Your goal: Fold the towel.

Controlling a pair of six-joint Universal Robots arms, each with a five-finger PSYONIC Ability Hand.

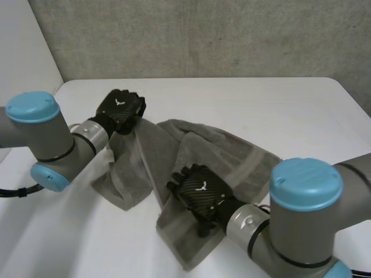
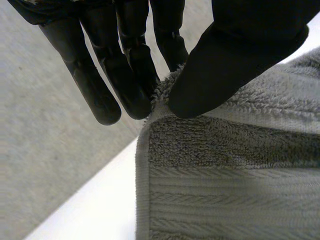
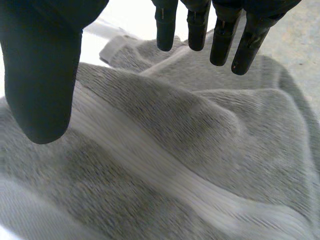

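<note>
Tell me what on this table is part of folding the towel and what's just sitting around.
Part of the job:
grey towel, crumpled
left hand, pinching a towel corner
right hand, open over the towel's middle

Just around:
white table
grey wall behind it

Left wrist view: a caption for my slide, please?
Left robot hand pinching a corner of the grey towel.

I see the towel [image 1: 191, 168], grey terry with a flat ribbed band near its hem, lying rumpled in the middle of the white counter [image 1: 261, 104]. Its far-left corner is lifted, with cloth draping down from it in loose folds. The near part lies flatter, spread toward the right.
</note>
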